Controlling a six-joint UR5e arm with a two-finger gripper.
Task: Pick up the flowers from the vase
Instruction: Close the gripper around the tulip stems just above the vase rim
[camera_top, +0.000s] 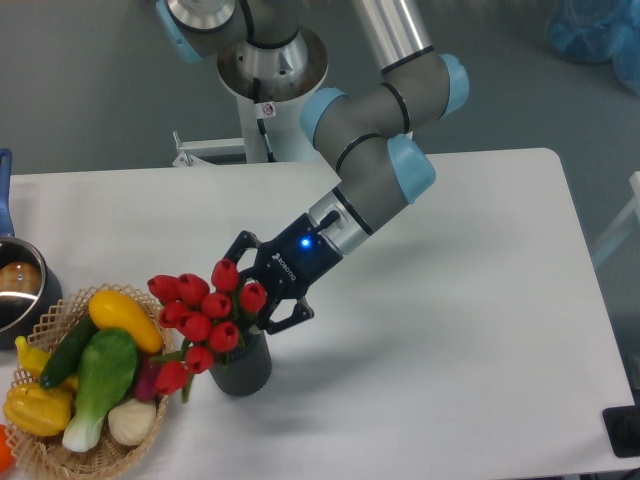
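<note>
We saw the red tulips (205, 312) standing in the dark grey vase (243, 370) near the front left of the white table (450, 300). The bunch leaned left, its buds spilling over the rim toward the wicker basket (40, 450), which sat just beside the vase. The arm reached down from the back, and its black gripper (262, 290) was at the right side of the bunch, right above the vase mouth. Its fingers (290, 315) appeared spread, with one or two buds lying in front of them, but we could not tell whether they pressed on any stems. The basket held toy vegetables: a yellow squash (125, 315), a dark green cucumber (68, 352), and a green-and-white leek-like piece (100, 385). At the left edge stood a steel pot (18, 290) with a blue handle.
</note>
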